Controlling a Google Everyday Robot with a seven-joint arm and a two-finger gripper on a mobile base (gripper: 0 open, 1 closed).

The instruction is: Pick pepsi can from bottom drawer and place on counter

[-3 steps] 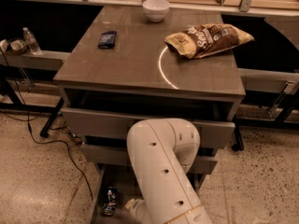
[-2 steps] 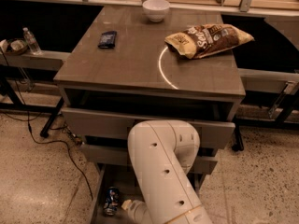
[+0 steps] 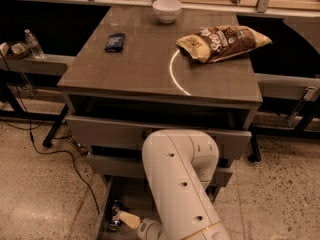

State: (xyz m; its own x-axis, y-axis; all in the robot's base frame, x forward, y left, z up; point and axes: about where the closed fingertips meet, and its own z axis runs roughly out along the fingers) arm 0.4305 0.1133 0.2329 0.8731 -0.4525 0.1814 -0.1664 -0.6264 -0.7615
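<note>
The pepsi can [image 3: 116, 214], small and blue with silver ends, lies in the pulled-out bottom drawer [image 3: 103, 215] near its left wall. My gripper [image 3: 124, 218] is low inside that drawer, right beside the can and touching it on its right side. My white arm [image 3: 180, 184] reaches down in front of the drawers and hides most of the drawer's tray. The counter [image 3: 145, 64] with its thin white arc mark is above.
On the counter are a brown chip bag [image 3: 222, 41], a white bowl [image 3: 167, 9] and a flat dark blue packet [image 3: 115, 41]. Two grey drawers [image 3: 105, 134] stand partly open above the bottom one. A water bottle [image 3: 34, 44] stands on the left shelf. Cables [image 3: 60, 151] lie on the floor.
The can has shifted slightly in the drawer and my gripper has opened wide beside it. The arm has barely moved.
</note>
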